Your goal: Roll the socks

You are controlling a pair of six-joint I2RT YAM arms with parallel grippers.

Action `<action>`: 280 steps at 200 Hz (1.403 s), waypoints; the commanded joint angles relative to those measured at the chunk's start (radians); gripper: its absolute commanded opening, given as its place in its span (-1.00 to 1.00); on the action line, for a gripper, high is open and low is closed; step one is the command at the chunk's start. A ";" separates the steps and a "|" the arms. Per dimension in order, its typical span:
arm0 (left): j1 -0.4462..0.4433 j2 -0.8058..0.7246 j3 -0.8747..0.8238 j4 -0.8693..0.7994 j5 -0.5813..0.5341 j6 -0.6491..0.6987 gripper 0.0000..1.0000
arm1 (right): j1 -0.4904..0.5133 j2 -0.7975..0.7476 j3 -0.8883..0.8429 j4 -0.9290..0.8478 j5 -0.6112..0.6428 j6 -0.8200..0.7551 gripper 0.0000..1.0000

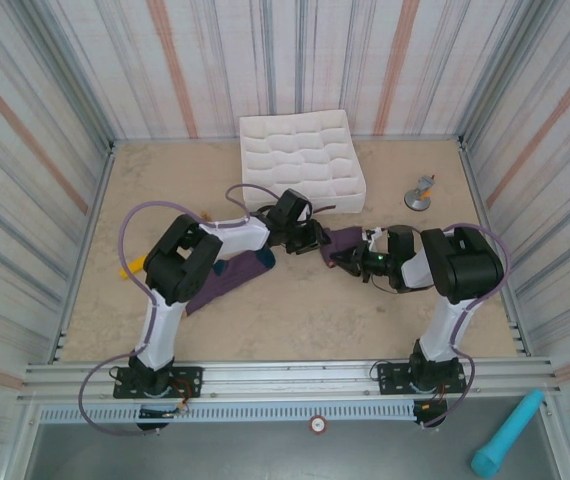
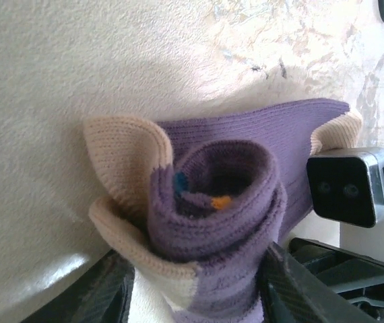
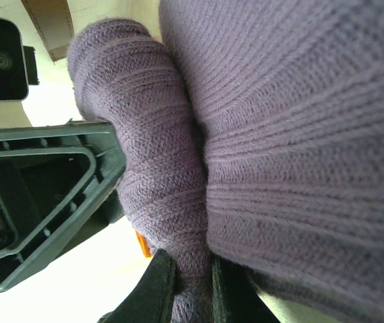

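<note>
The beige counter [image 1: 315, 320] sits inside striped walls, with a white gridded box [image 1: 300, 160] at its far middle. The left arm [image 1: 180, 265] reaches in from the left and the right arm [image 1: 455, 265] from the right. Their tips meet just in front of the box.

The flat sock [image 1: 233, 280], purple, lies on the counter under the left arm, which hides part of it. The tan-toed sock [image 2: 212, 202] lies between the two arm tips, coiled into a loose roll whose open end faces the left wrist camera. Its tan toe folds out to the left, and a flat purple stretch runs behind the roll.

The left end effector [image 2: 199, 299] is partly closed, with one finger against each side of the roll. The right end effector [image 3: 192, 289] is closed tight, pinching a fold of purple knit from the same sock.

A small metal stand [image 1: 420, 193] sits near the right wall, well apart from the socks. A yellow object [image 1: 130, 268] lies just left of the left arm.
</note>
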 commanded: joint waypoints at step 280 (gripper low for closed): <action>0.044 -0.209 -0.197 -0.280 0.013 0.028 -1.00 | 1.032 -0.346 0.323 -1.049 1.684 -0.910 0.21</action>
